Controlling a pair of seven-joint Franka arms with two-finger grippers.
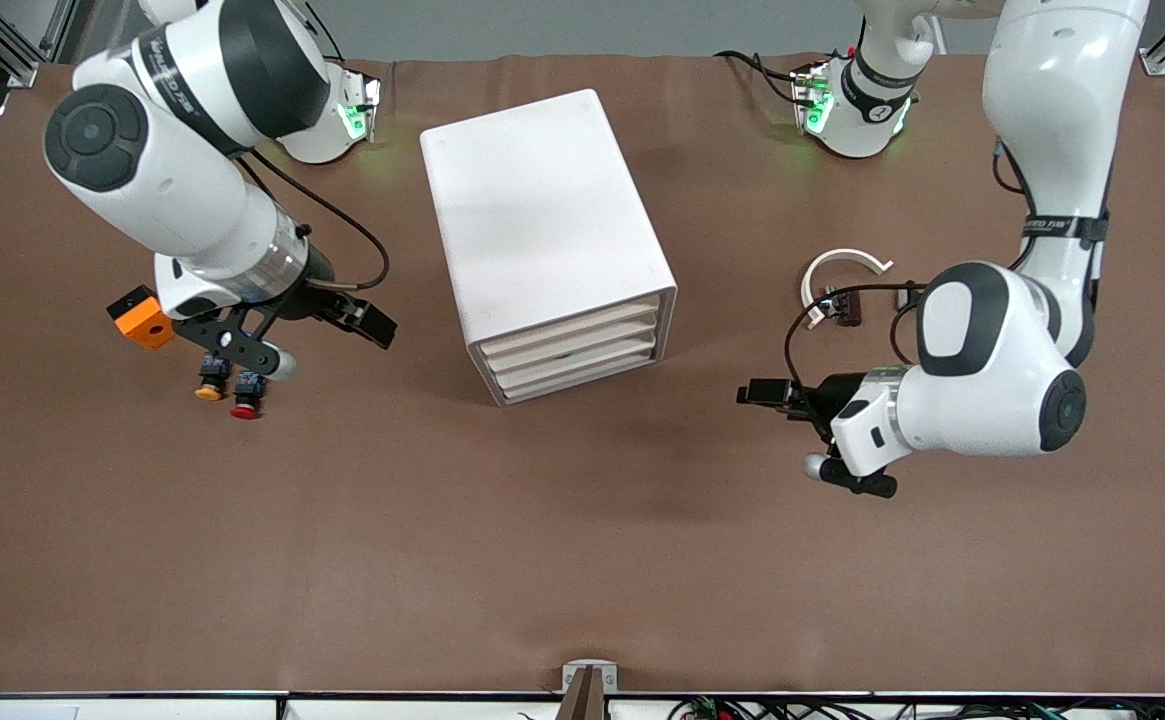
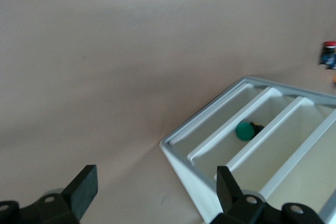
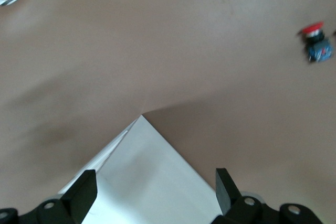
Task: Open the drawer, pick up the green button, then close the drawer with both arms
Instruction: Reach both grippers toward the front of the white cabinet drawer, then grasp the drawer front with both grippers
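Looking through the left wrist view, I see the green button (image 2: 244, 130) lying in one of the cabinet's (image 1: 542, 235) drawer levels; the front view shows none of it, only four stacked white fronts. I can't tell from that wrist view which level it lies in. The button lies tipped on its side, green cap toward the camera, black body trailing away.

From the front camera the cabinet sits mid-worktop (image 1: 442, 550), its long axis running from the robots' bases toward the camera, and skewed a little. The drawer (image 1: 584, 375) fronts face the camera, angled toward the left arm's end.

My left gripper (image 1: 804, 432) hangs over the worktop toward the left arm's end of the cabinet, fingers wide apart, holding nothing. My right gripper (image 1: 327, 340) hangs over the worktop at the right arm's end, equally spread and empty. Below it stand a red button (image 1: 245, 396) and a yellow-orange one (image 1: 209, 378). The right wrist view shows the cabinet's plain corner, the red button and a shiny metal piece at the top left.

Any lettering on the arm bands is too small for me to read.
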